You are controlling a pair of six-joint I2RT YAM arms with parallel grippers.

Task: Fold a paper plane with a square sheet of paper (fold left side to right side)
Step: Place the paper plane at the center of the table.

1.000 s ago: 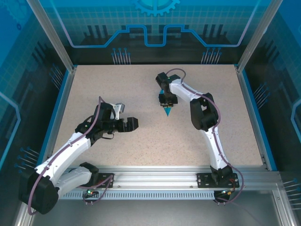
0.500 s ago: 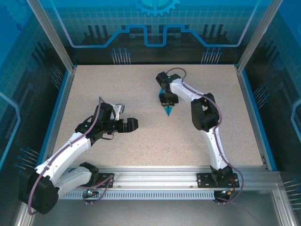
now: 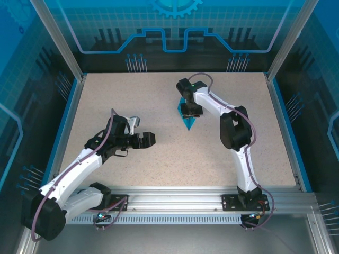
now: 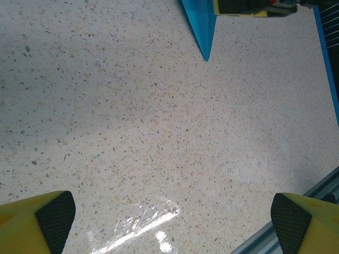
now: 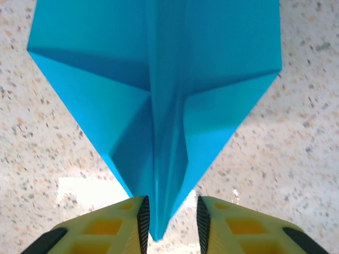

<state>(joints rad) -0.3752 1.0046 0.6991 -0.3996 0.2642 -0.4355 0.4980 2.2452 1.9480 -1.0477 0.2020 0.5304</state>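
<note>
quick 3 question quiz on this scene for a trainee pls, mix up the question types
1. True or false: the left gripper is holding the paper plane.
2. Where is the plane's pointed nose?
A. between the fingers of the right gripper
B. under the left gripper
C. hanging off the table edge
3. In the top view, does the plane's tip point toward the near or the far edge of the table?

Key
1. False: its jaws stand wide open over bare table, with the plane off ahead of it.
2. A
3. The near edge, where the arms are bolted.
</note>
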